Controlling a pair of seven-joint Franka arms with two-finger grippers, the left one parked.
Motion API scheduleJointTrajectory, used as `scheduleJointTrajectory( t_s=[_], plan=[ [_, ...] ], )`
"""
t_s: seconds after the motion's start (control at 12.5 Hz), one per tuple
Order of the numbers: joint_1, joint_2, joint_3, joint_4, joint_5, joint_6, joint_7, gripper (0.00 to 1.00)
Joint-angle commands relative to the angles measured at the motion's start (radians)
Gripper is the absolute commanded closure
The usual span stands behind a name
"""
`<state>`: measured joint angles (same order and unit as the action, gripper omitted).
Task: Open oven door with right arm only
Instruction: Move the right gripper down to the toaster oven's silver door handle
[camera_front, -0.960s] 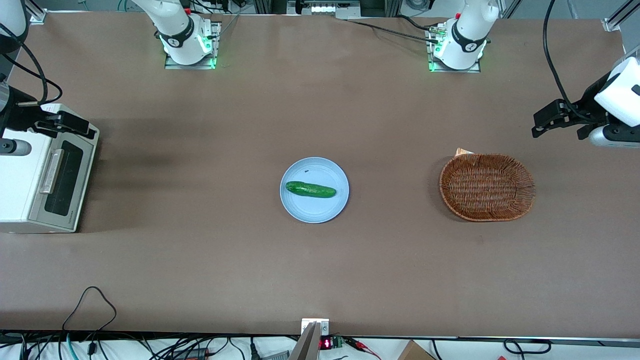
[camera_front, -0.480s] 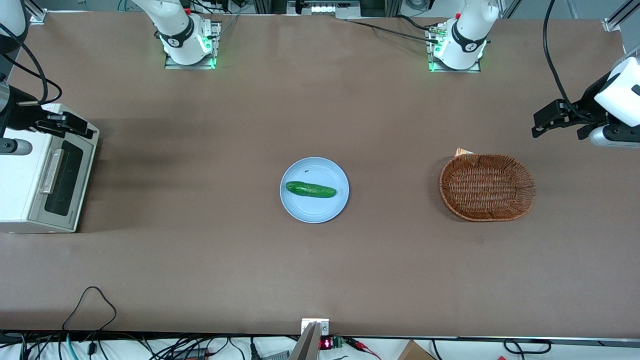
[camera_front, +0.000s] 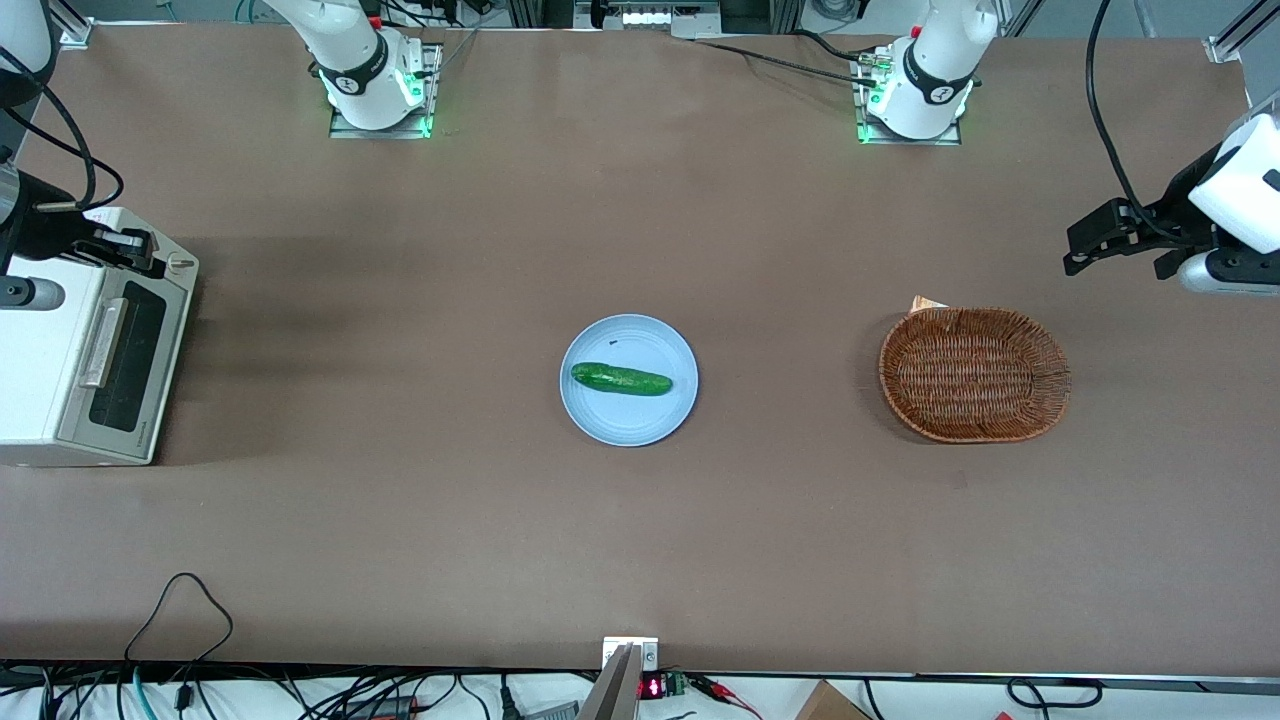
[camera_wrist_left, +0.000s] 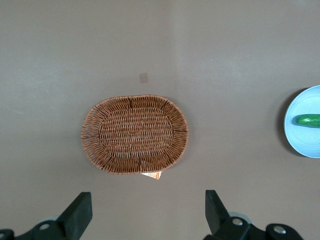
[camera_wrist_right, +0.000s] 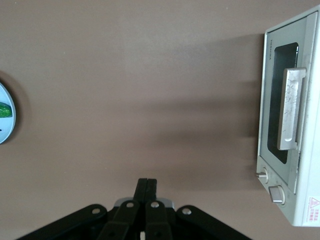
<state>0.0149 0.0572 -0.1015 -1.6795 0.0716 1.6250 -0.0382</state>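
My end effector (camera_wrist_right: 147, 187) hangs above the brown bench (camera_front: 640, 550) at the working arm's end, over the upper edge of the white toaster oven (camera_front: 40, 380), and its two black fingers (camera_wrist_right: 141, 190) are pressed together with no gap, holding nothing. The oven door (camera_front: 120, 362) is closed flat against the oven, its dark glass window (camera_wrist_right: 280, 100) and silver bar handle (camera_wrist_right: 291, 109) facing the middle of the bench. Two round knobs (camera_wrist_right: 262, 176) sit beside the door. A light blue plate (camera_front: 600, 420) carrying a green cucumber (camera_front: 621, 379) lies mid-bench, and a brown wicker basket (camera_front: 974, 374) lies toward the parked arm's end
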Motion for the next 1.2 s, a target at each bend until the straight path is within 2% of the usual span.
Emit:
scheduleJointTrajectory(
  t_s=[0.0,0.24,0.48,0.72,0.88,1.12],
  plan=[
    [-0.004,0.007,0.005,0.026,-0.012,-0.023,0.0,0.98],
    [0.0,0.007,0.005,0.026,-0.077,-0.034,-0.002,0.98],
    [0.011,0.009,0.014,0.026,-0.289,-0.112,0.018,0.98],
    [0.042,0.036,0.016,0.021,-0.416,-0.12,0.118,0.98],
    [0.078,0.081,0.017,0.015,-0.568,-0.148,0.165,0.97],
    [0.103,0.159,0.017,0.014,-0.732,-0.151,0.208,0.96]
  ],
)
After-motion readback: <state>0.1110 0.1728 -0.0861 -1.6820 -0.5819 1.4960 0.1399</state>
